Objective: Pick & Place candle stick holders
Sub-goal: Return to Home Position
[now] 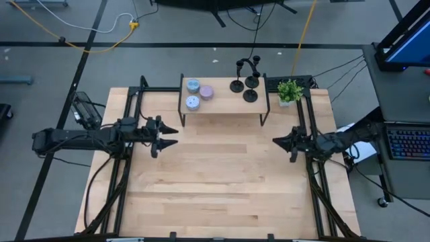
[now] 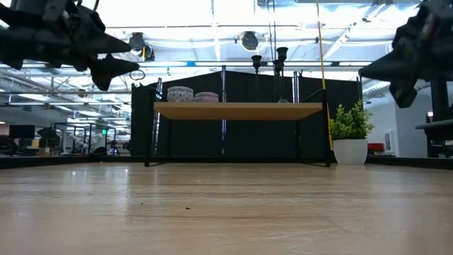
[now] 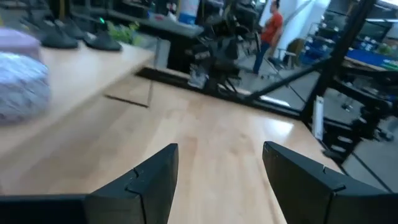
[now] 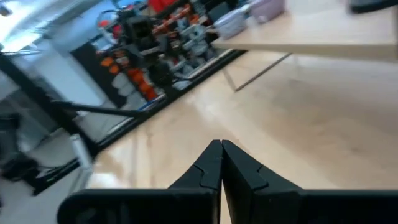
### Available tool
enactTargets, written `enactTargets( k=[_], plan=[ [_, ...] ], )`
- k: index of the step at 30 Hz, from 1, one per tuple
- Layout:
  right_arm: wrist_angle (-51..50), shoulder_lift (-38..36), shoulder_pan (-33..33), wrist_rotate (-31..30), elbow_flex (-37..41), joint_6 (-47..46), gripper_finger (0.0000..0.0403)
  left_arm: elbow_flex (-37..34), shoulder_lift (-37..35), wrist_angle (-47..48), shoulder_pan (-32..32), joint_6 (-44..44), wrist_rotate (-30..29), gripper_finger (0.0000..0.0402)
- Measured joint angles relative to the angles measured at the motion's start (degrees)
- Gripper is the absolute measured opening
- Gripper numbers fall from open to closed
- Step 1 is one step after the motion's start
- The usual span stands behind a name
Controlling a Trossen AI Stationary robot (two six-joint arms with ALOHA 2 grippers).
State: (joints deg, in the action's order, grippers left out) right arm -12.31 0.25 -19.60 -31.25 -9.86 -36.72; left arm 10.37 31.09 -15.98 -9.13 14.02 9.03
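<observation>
Left hand: the left hand hangs over the left side of the pale wooden tabletop, well apart from the shelf; its fingers are spread with nothing between them
Right hand: the right hand hangs over the right side of the tabletop; its fingers are pressed together edge to edge, gripping nothing
Candle stick holders: three matte-black candle stick holders, each a round disc base with a thin stem, stand upright in a close cluster on the right half of the light-wood shelf on thin black legs
Tins: a pastel blue round tin, a lilac round tin and a white round tin sit on the shelf's left half, apart from the holders
Plant: a small green plant in a white pot stands just beside the shelf's right end
High view only: all three holders and all three tins can be counted
Low view only: both hands are raised clear of the tabletop; only two stem tops show plainly above the shelf; only two tins show
Left wrist view only: a person in an orange top stands in the room beyond
Writing: the tin lids are too small to read
</observation>
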Motion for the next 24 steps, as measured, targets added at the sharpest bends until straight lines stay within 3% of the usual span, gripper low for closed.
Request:
enactTargets(
  k=[6,13,18,24],
  plan=[
    [-0.41,0.00,8.17,1.81,0.04,1.69,0.0000,-0.05,-0.13,-0.86,-8.22,-2.18,6.62,0.0241],
    [-0.65,0.00,18.14,13.46,0.04,1.98,0.0000,-0.05,-0.13,-1.25,-16.75,-0.67,18.21,0.0241],
    [1.40,-0.02,21.87,15.34,0.04,3.53,0.0000,-0.05,-2.79,-1.53,-16.74,1.27,22.54,0.0241],
    [5.11,-0.04,22.70,16.60,0.02,7.14,0.0000,-0.05,-10.51,1.57,-14.07,-1.46,22.54,0.0241]
  ],
)
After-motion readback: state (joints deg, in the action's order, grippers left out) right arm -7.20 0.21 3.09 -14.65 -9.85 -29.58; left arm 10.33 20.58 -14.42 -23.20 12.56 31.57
